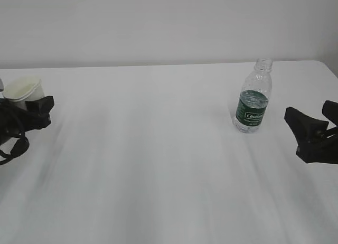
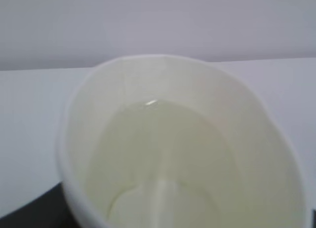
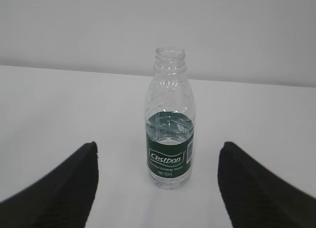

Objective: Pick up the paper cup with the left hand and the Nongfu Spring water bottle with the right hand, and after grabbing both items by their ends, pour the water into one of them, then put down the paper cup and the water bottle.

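Note:
The paper cup [image 1: 22, 89] is at the far left of the table, and my left gripper [image 1: 29, 102] is shut on its lower part. In the left wrist view the paper cup [image 2: 182, 154] fills the frame, its rim pressed oval, with clear water [image 2: 163, 149] pooled inside. The cup hides the fingers there. The Cestbon water bottle [image 1: 253, 99] stands upright and capless at right of centre, about half full. My right gripper [image 1: 312, 117] is open, a short way to the bottle's right and not touching it. The bottle [image 3: 169, 124] stands ahead of the open right gripper [image 3: 159, 146].
The white table [image 1: 158, 159] stretches between the two arms, with a pale wall behind it. The table's right corner [image 1: 330, 67] is near the right arm.

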Available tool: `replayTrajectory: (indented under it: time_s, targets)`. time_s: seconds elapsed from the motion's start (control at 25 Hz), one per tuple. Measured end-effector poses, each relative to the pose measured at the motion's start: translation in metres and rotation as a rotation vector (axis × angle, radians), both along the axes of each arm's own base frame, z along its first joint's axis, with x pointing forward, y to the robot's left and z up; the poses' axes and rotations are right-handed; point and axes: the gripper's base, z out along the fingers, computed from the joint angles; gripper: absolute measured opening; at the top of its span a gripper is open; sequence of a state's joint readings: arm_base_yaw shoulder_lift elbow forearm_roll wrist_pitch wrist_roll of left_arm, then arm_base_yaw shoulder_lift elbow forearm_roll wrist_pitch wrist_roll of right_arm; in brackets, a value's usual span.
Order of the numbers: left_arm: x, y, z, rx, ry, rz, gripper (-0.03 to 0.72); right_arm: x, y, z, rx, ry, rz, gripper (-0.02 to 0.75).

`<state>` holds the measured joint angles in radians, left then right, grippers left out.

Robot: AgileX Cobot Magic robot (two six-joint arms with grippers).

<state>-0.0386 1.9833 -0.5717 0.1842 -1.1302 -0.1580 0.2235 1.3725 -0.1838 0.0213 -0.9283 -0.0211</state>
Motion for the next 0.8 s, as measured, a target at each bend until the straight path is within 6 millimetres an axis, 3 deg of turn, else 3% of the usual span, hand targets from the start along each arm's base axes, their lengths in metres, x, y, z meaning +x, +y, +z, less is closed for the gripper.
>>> replayTrajectory:
  time_s: [0.2, 0.8]
  targets:
    - [0.002, 0.000, -0.007, 0.001, 0.019, 0.000, 0.449, 0.000, 0.000, 0.000, 0.000, -0.002, 0.000, 0.574]
    - [0.039, -0.004, -0.036, 0.007, 0.015, -0.025, 0.438, 0.000, 0.000, 0.000, 0.000, -0.002, 0.000, 0.573]
